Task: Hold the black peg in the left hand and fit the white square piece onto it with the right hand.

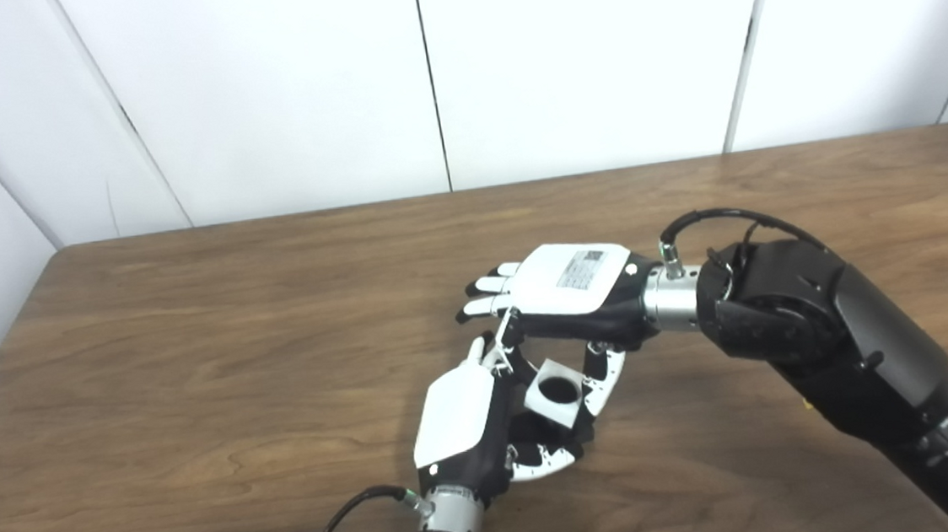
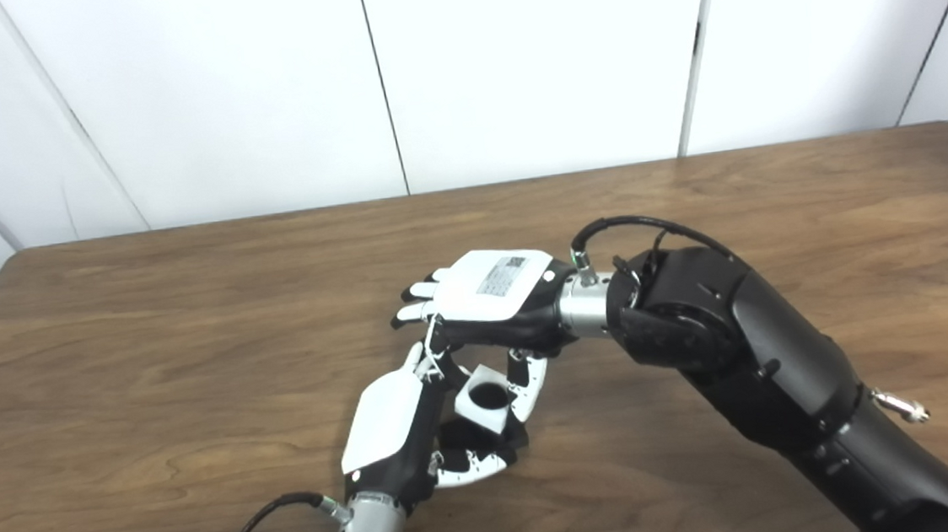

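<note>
A: How do the two hands sit?

B: The left hand point(image 1: 473, 418) rises from the bottom edge, its white back turned to the left, its fingers point(image 1: 540, 461) curled round toward the right; the right hand point(image 1: 569, 292) reaches in from the right, palm down, its white back up, lying just above the left hand's fingers.

A: And the white square piece point(image 1: 556, 391)?

B: It sits between the two hands, tilted, its round hole facing up and dark inside; the right hand's thumb point(image 1: 609, 374) curves down against its right edge, while the left hand's fingers curl under and beside it; the right hand's fingers point(image 1: 488, 286) stretch out to the left, past the piece.

A: The black peg?

B: I cannot make it out; the left hand's fingers are only partly closed round something dark beneath the piece, yet whether that is the peg stays hidden; which hand truly bears the piece I cannot tell either.

A: Anything cut off?

B: Both forearms leave the frame at the bottom; the hands hang low over the brown desk point(image 1: 192, 339).
</note>
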You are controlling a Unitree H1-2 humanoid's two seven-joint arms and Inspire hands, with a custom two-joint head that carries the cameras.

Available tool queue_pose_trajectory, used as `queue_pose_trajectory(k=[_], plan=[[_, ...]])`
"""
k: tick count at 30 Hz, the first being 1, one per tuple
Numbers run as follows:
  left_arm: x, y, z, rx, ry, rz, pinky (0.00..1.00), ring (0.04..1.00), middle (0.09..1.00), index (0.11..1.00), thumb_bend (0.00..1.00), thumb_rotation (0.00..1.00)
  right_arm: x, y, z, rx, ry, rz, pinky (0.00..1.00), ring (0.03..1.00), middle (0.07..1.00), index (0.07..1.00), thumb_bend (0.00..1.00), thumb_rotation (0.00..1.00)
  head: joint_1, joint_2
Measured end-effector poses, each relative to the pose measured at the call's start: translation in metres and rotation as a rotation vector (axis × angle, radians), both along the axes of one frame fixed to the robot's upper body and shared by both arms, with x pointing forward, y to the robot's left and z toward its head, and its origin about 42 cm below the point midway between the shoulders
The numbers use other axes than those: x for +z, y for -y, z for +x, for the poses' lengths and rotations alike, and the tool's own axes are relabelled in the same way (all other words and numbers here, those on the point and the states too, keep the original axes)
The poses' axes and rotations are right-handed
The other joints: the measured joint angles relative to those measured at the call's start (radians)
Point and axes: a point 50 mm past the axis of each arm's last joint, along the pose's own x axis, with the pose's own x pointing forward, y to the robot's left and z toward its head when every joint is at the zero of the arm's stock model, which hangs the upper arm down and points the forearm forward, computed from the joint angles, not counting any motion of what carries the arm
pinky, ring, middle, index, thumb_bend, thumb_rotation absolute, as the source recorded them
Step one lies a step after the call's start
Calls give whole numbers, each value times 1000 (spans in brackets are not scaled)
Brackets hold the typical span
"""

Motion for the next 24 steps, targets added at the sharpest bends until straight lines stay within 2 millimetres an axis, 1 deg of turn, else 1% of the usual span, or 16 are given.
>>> queue_pose_trajectory(k=[1, 2, 4, 9, 22, 23, 24], plan=[[0, 0, 0, 0, 0, 0, 943, 1000, 925, 493, 522, 70, 0, 0, 0, 0, 0, 0, 987, 1000, 948, 602, 827, 247, 0, 0], [0, 0, 0, 1, -1, 0, 941, 1000, 924, 492, 523, 69, 0, 0, 0, 0, 0, 0, 984, 1000, 947, 614, 861, 272, 0, 0], [0, 0, 0, 1, 0, 1, 939, 1000, 924, 492, 523, 69, 0, 1, 1, -3, 1, -1, 979, 1000, 948, 629, 901, 321, 2, 3], [0, 2, 0, 0, 3, 7, 935, 1000, 924, 492, 523, 69, -1, 1, 1, -6, 3, -2, 969, 1000, 949, 644, 941, 371, 2, 5], [1, 2, 0, 5, 4, 16, 915, 1000, 912, 494, 523, 74, 0, 3, 1, -14, -6, 1, 965, 1000, 959, 652, 955, 389, 2, 5], [1, 2, 0, 7, 4, 16, 916, 1000, 912, 520, 583, 97, 0, 3, 2, -15, -7, 1, 964, 1000, 958, 651, 955, 389, 2, 5], [1, 2, 0, 10, 1, 17, 917, 1000, 912, 572, 701, 142, 0, 3, 2, -16, -7, 1, 964, 1000, 957, 651, 955, 388, 3, 6]])
